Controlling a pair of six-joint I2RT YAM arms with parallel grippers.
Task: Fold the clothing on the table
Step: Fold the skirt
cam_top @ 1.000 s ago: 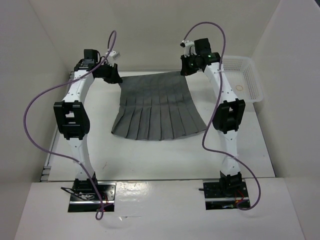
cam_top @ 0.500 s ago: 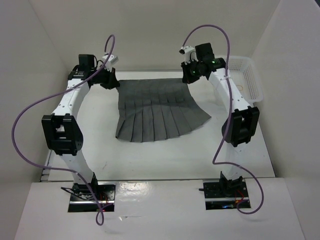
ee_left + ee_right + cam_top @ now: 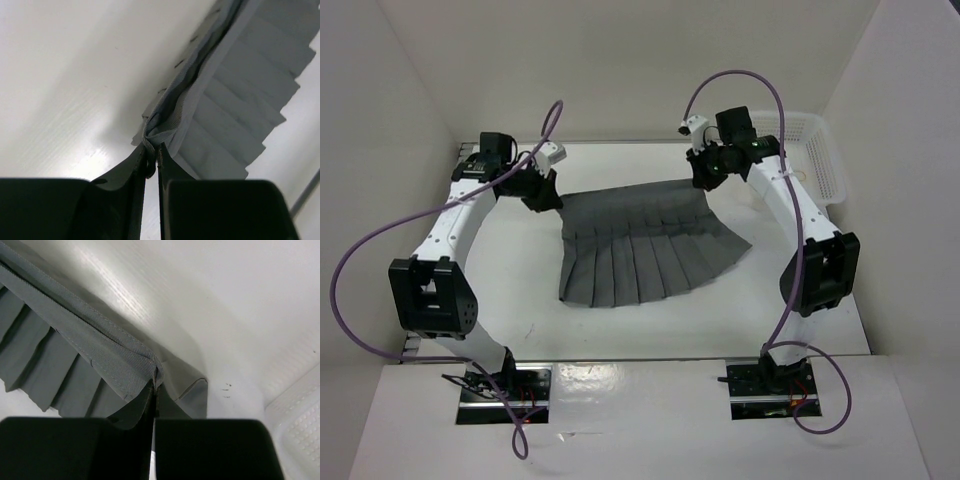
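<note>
The clothing (image 3: pixel 640 245), a dark grey pleated garment, fans out across the middle of the white table (image 3: pixel 620 325). Its narrow top band is lifted off the surface at both corners. My left gripper (image 3: pixel 546 197) is shut on the left corner of the band; the left wrist view shows a bunched bit of the clothing (image 3: pixel 240 110) pinched at my left gripper (image 3: pixel 153 148). My right gripper (image 3: pixel 705 180) is shut on the right corner, and the right wrist view shows the clothing (image 3: pixel 75 345) clamped at my right gripper (image 3: pixel 155 381). The pleated hem rests on the table.
A white mesh basket (image 3: pixel 817 160) stands at the back right of the table, close to the right arm; its corner (image 3: pixel 300 425) shows in the right wrist view. White walls enclose the table on three sides. The arm bases sit at the near edge.
Both grippers have drawn the garment's top band toward the near edge, and the whole garment has shifted nearer. Both arms' elbows have swung down and outward.
</note>
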